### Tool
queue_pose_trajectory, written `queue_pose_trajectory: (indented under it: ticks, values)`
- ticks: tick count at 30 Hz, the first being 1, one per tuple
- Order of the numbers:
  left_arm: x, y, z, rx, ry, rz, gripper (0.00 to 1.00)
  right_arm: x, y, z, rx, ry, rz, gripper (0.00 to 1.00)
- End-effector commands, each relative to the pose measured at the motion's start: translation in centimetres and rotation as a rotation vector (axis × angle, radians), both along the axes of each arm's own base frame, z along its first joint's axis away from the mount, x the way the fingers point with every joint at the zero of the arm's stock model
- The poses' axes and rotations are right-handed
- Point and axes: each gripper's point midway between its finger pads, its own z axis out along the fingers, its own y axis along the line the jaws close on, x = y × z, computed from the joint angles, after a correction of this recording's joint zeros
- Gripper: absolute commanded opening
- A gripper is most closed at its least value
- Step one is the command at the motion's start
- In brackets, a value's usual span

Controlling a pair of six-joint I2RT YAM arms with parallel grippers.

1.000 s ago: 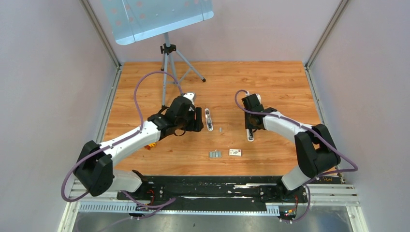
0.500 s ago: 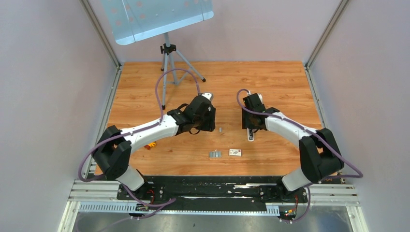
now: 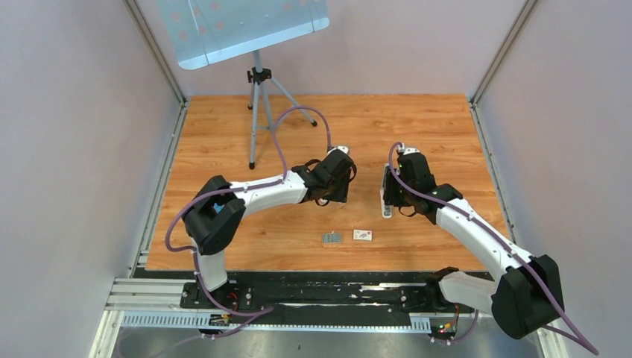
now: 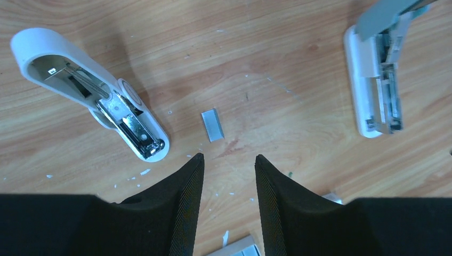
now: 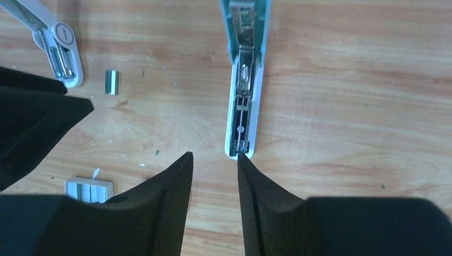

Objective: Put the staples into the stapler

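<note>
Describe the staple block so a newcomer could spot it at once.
On the wooden table, look near the front edge, about halfway across. Two small flat things lie side by side there; the staples are the grey ridged block on the left, not the white printed box.

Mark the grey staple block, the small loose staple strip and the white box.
staple block [image 5: 89, 190]: right wrist view, its middle ridged segment.
loose staple strip [image 4: 212, 125]: left wrist view, centre of its flat top.
white box [image 3: 363, 235]: top external view, centre of its top face.
</note>
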Motion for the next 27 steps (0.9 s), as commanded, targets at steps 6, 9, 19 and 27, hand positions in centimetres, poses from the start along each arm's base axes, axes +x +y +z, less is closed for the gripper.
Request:
queue_pose_trajectory:
  ticks: [6,9,19,27]
  values:
    - [1.8,-0.2,-2.3,0.06,-0.024,0.068,0.4,-2.1,0.1,-1.7,0.031,0.073,0.047,0.35]
    - [2.0,-0.5,-2.9,0.075,-0.016,0.065,0.4,-2.2,0.0,-1.6,0.043,0.065,0.045,0.35]
    - [2.3,-0.9,-5.0,0.106,0.018,0.069,0.39,-2.2,-1.4,-0.9,0.002,0.016,0.006,0.36]
    - [2.5,-0.4,-6.3,0.161,0.028,0.072,0.37,-2.3,-1.4,-0.5,0.015,0.005,0.009,0.36]
